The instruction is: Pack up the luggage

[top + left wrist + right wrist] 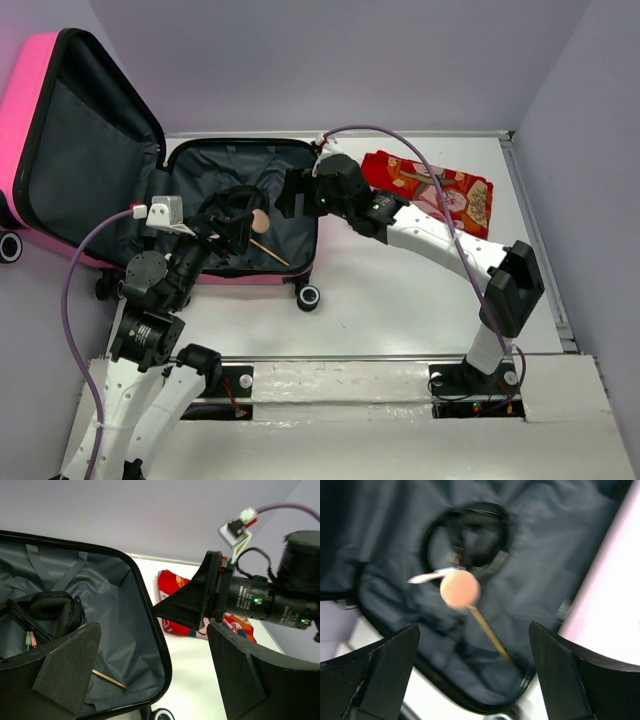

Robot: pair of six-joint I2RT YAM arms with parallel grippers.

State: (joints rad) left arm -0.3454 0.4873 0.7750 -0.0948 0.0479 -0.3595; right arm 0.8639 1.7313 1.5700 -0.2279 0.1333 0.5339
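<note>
Nearest the right wrist camera, the right hand is hanging with its two dark fingers spread wide and nothing between them. It is looking down at a slant into the luggage — a sensible spot, I judge, for setting things in rather than reaching for them. Below it, near a round peach thing, a thin wooden stick is lying on the grey lining. It is blurred in this view, and it is lying just beside the black headphones resting deeper in the shell. The left hand is likewise gaping wide and empty, hovering high over the near-left part of the same shell, where it is watching more than working. In the overhead view the pink suitcase is lying open at the far left of the bench. Its base half is lying flat while the lid is standing propped up at the left, so the lining is facing the arms and both can come in from above. The red patterned cloth is lying outside the case, on the bench to its right and partly behind the right arm — probably the next thing to go in, since it is the only loose item in sight. Fetching it is likely calling for the right arm to swing out over the rim without catching the shell's edge.
</note>
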